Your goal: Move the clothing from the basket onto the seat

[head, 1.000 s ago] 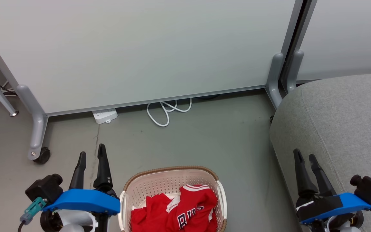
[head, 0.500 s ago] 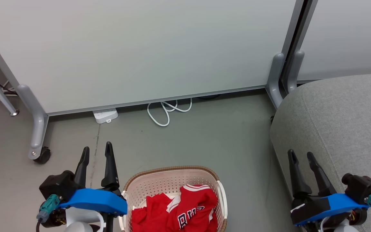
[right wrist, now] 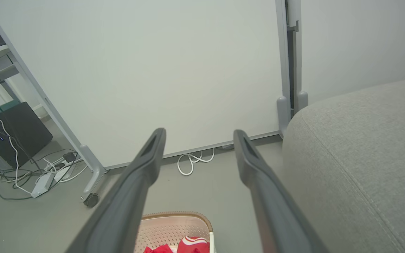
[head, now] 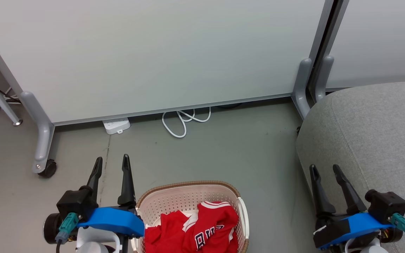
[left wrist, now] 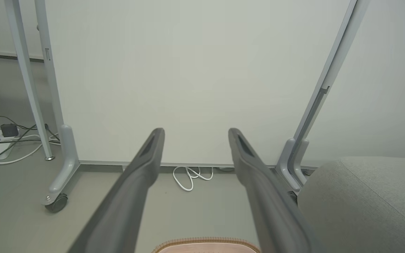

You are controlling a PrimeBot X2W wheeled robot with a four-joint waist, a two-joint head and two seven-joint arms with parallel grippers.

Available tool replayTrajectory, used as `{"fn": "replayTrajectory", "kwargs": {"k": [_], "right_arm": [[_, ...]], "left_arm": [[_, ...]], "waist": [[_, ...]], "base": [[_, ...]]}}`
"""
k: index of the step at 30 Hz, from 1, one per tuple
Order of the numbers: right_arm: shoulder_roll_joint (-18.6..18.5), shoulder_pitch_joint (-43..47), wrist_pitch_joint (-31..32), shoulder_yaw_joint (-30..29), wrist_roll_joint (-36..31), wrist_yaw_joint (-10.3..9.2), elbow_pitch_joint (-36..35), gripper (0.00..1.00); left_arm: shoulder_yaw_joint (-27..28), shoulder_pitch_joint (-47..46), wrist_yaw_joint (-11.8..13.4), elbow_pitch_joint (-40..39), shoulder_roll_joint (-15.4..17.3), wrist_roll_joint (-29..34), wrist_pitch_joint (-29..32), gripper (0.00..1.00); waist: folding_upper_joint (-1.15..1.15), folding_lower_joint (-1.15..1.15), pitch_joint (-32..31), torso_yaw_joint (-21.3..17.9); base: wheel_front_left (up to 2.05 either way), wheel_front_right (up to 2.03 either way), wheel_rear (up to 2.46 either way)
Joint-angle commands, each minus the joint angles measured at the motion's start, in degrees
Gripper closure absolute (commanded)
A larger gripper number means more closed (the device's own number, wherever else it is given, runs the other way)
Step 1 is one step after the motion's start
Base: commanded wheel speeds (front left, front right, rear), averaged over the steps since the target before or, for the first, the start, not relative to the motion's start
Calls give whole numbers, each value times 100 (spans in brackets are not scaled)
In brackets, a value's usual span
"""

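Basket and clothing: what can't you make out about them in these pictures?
The basket: head view's bottom edge cuts off its near half.
The clothing: its lettering runs off that edge, unreadable; folds hide how many garments there are.
The basket's floor: mostly hidden under the clothing.
Right wrist view: bottom edge cuts the clothing.

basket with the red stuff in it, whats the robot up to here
A two-armed robot is set up to shift laundry, and nothing has been picked up yet. The red clothing lies heaped in the cream basket on the floor between the arms. The left end effector hovers open and empty beside the basket's left side. The right end effector is open and empty near the left edge of the grey seat, whose visible part bears no garment.
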Motion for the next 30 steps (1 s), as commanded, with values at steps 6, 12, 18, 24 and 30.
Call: {"fn": "replayTrajectory", "kwargs": {"k": [6, 12, 18, 24, 30], "right_arm": [[-47, -92, -119, 33, -397, 12, -12, 0], [-48, -83, -187, 33, -663, 12, -32, 0], [-50, -74, -254, 26, -908, 13, -26, 0], [-51, -66, -320, 11, -1134, 13, -11, 0], [-53, -60, -379, -42, -1314, 14, 25, 0]], "left_arm": [[-45, -100, 38, -12, 16, 354, -109, 0], [-51, -84, 20, -3, 10, 618, -177, 0], [-49, -83, -57, 52, -3, 812, -244, 0], [-50, -70, -133, 105, -14, 1038, -313, 0], [-37, -87, -157, 177, -23, 1245, -368, 0]], "waist": [[0, 0, 2, 4], [0, 0, 8, 8], [0, 0, 18, 16], [0, 0, 19, 21], [0, 0, 13, 32]], "base": [[0, 0, 0], [0, 0, 0], [0, 0, 0], [0, 0, 0], [0, 0, 0]]}}
